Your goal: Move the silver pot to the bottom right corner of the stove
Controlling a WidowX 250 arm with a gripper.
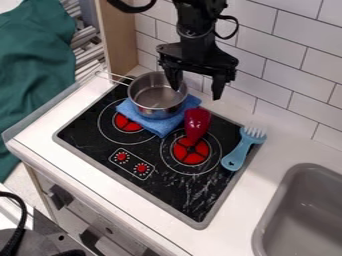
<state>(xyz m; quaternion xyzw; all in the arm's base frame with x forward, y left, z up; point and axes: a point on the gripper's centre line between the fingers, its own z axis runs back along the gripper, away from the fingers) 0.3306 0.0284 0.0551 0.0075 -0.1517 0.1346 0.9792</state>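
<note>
My gripper [196,89] hangs over the back of the stove with its two fingers spread apart. The left finger overlaps the right part of the silver pot [152,109]; whether it touches the pot, I cannot tell. The pot stands upright on a folded blue cloth [161,128] at the stove's back left, its wire handle pointing to the upper left. Below it extends the black stove [157,183], whose bottom right corner is nearest the sink side of the front edge.
A dark red object [196,123] lies right of the cloth, reaching onto the right burner. A light blue brush [239,151] lies across the stove's right edge. The grey sink [302,202] is at the lower right, and a tiled wall [292,62] stands behind.
</note>
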